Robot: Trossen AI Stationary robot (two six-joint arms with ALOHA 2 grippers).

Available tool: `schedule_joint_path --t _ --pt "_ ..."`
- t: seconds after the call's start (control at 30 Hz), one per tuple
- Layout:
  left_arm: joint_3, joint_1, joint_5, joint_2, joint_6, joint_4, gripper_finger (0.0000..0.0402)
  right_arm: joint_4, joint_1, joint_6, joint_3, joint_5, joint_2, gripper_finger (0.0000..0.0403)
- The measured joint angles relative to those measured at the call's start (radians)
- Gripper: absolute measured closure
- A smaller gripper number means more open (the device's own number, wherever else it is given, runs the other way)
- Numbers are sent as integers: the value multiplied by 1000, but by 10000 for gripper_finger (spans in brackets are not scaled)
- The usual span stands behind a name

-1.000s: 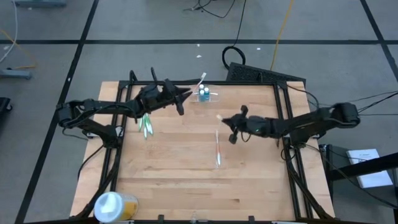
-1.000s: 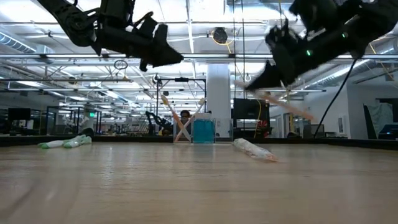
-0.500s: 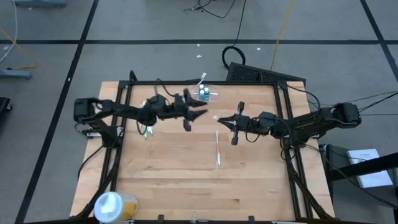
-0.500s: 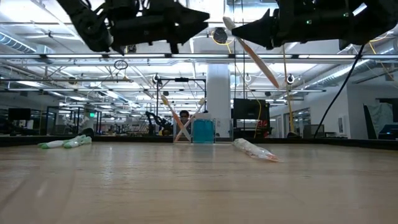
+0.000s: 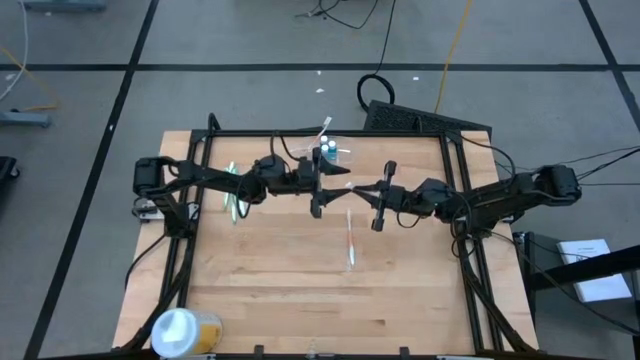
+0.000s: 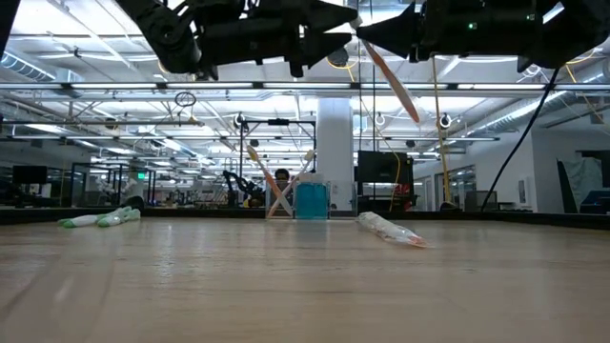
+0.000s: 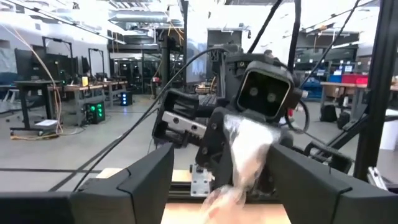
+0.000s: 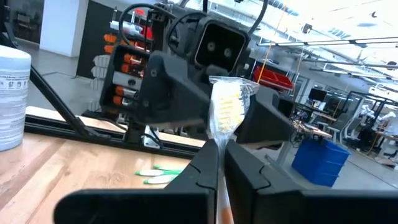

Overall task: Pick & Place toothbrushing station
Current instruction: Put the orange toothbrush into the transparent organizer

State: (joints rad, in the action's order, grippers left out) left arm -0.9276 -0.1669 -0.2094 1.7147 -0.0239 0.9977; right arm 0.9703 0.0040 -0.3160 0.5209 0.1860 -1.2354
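I am seeing my 2 dark arms meeting tip to tip mid-air: left gripper spreading its fingers, right gripper pinching closed.

Two robot arms. One clear holder, top centre. One tub, lower left. Four wrapped toothbrushes: two green, one orange, one held.

I see the toothbrushing station at the desk's far edge, near its middle. Two wrapped toothbrushes lie toward the far left corner; another wrapped toothbrush lies near the middle. The round tub sits at the near left corner. Both grippers meet above the middle, just before the station
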Motion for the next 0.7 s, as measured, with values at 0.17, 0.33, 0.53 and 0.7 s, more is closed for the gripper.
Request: schedule_joint_path --t 0.17,0.33,0.53,0.7 --pt "-1 1 -6 -1 -31 -2 150 -3 -3 -4 0 7 0 399" --pt "-2 15 -17 5 -41 -1 168 -4 -3 -14 0 79 -1 399" --pt "-6 26 19 5 -41 -2 182 -3 -3 -13 0 77 0 399" --pt "-52 26 25 27 -58 -1 185 -3 -3 -13 0 75 0 399"
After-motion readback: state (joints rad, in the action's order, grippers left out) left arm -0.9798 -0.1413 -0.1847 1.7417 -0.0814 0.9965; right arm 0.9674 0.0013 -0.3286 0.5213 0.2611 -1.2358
